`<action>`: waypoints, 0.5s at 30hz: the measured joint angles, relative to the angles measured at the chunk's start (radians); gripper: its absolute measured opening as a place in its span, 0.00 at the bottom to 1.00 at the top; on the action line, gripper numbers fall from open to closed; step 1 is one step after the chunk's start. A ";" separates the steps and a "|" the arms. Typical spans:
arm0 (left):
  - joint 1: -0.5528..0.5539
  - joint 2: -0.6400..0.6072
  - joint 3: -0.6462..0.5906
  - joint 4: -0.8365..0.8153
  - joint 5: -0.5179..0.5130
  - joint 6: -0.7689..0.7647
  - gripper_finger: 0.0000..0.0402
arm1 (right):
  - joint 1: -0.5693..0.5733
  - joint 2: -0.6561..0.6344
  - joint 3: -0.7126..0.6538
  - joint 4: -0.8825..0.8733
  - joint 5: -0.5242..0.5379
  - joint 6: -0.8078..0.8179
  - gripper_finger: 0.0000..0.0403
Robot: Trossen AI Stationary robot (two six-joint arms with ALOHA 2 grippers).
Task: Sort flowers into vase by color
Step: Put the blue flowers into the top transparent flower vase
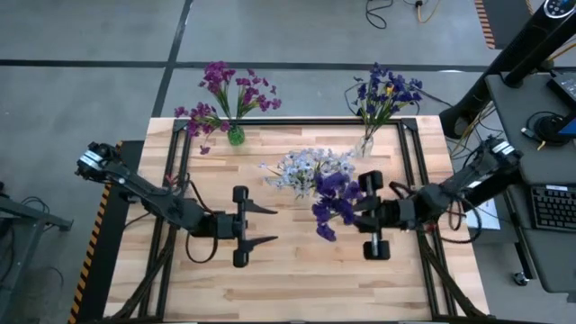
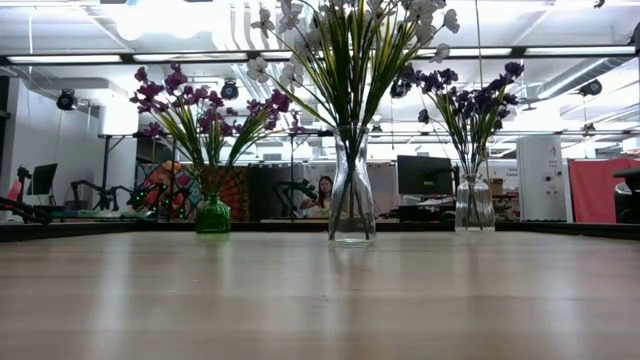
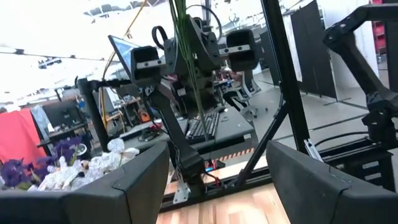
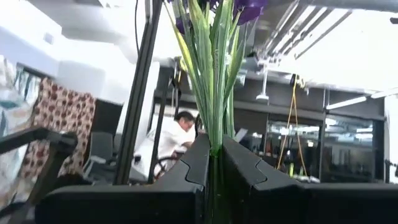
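Three vases stand along the table's far half. A green one [image 2: 212, 215] holds magenta flowers [image 1: 229, 94]. A clear middle one [image 2: 352, 210] holds pale white flowers [image 1: 310, 169]. A clear right one [image 2: 473, 205] holds blue-violet flowers [image 1: 385, 94]. My right gripper [image 1: 357, 212] is right of the table's middle, shut on a bunch of blue-violet flowers [image 1: 333, 202] close beside the white ones. My left gripper [image 1: 273, 225] hovers open left of centre, facing that bunch, with nothing between its fingers. Neither gripper shows in the low view. My right gripper pinches the bunch's green stems [image 4: 215, 144] between its two fingers. The fingers [image 4: 186, 171] come from the table's right, slanting upward, and lie across the stems. The bunch stands roughly upright, blossoms [image 4: 249, 6] above the fingers, its lower stem end [image 3: 200, 118] clear of the table.
Black frame rails [image 1: 175, 171] run along the table's left and right sides. Bare wood [image 1: 297, 283] lies toward the near edge. A desk with a keyboard [image 1: 549, 207] stands off the right side. A person [image 4: 171, 140] sits in the room beyond.
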 joint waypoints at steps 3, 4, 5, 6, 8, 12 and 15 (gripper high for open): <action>0.001 0.043 0.000 0.070 0.008 0.025 0.63 | 0.000 0.080 0.000 0.133 -0.012 -0.023 0.05; 0.002 0.059 0.000 0.101 0.011 0.036 0.63 | 0.000 0.106 0.000 0.175 -0.020 -0.030 0.05; 0.003 0.075 0.000 0.131 0.015 0.044 0.63 | 0.000 0.132 0.000 0.225 -0.025 -0.038 0.05; 0.004 0.089 0.000 0.159 0.016 0.052 0.63 | 0.000 0.156 0.000 0.269 -0.027 -0.048 0.05; 0.008 0.115 0.000 0.211 0.025 0.059 0.63 | 0.000 0.200 0.000 0.358 -0.027 -0.064 0.05; 0.025 0.159 0.014 0.233 0.088 0.048 0.63 | 0.000 0.275 0.028 0.452 -0.038 -0.090 0.05; 0.037 0.199 0.063 0.224 0.111 0.020 0.63 | 0.000 0.328 0.079 0.457 -0.079 -0.084 0.05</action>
